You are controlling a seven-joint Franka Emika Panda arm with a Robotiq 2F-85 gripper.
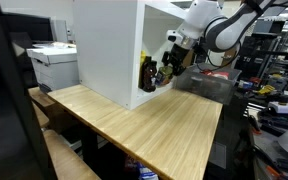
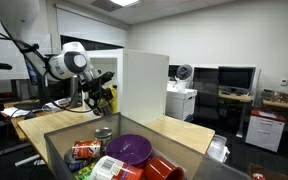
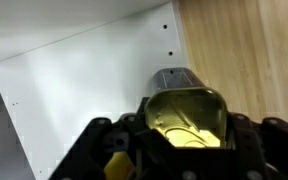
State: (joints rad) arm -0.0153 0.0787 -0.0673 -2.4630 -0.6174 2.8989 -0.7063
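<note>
Gripping a tin can (image 3: 184,100) in the claw (image 1: 171,68), jaws half closed against its sides, hovering at the open front of the box (image 1: 109,45), low over the table (image 1: 154,125). Crowding the box wall on one side; leaving bare wood open toward the table edge. Sitting well apart: white storage box, bin (image 2: 59,140) holding cans (image 2: 84,150).

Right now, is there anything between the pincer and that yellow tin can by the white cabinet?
Nothing visible stands between them. In the wrist view the tin can sits between the fingers of the pincer, which appear closed on its sides. Past it only the white cabinet panel and the wooden table show.
</note>
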